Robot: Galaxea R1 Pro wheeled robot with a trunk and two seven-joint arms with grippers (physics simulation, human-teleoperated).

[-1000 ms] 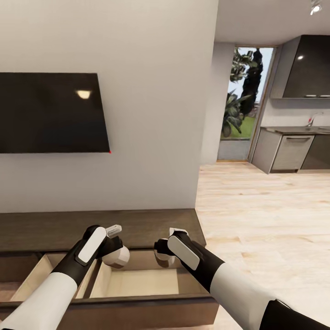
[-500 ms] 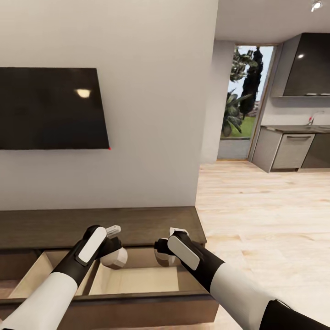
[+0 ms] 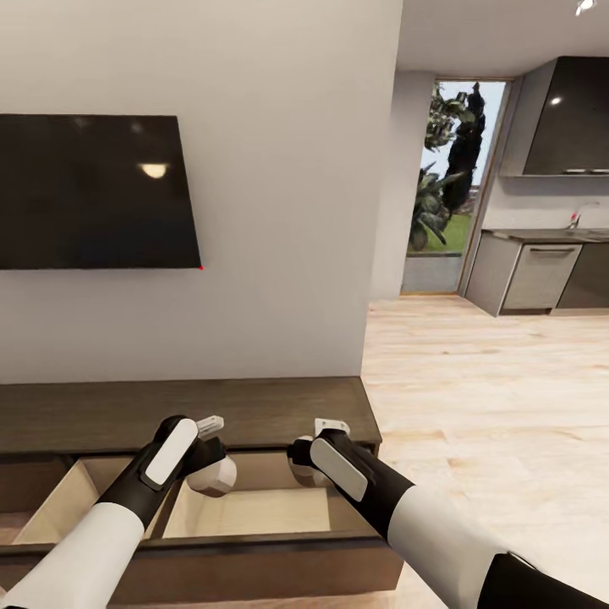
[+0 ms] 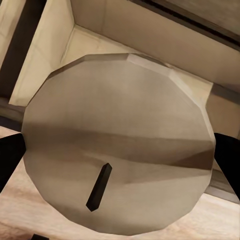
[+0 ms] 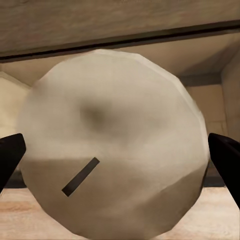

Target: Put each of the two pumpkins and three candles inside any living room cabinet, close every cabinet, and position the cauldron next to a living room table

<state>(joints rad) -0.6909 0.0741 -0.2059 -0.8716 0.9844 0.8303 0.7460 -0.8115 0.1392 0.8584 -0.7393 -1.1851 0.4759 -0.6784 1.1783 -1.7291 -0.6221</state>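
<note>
While each end effector grips a candle, left end effector [image 3: 211, 475] on one candle [image 4: 117, 145], right end effector [image 3: 306, 472] on another [image 5: 112, 142], the open cabinet drawer [image 3: 245, 512] now sits beneath both, suggesting release is near.

White forearms [image 3: 93, 541], black wrists with pale grey oblong panels.

The head camera looks down at the open cabinet [image 3: 254, 507]. Both wrist cameras sit very close above its drawers.
</note>
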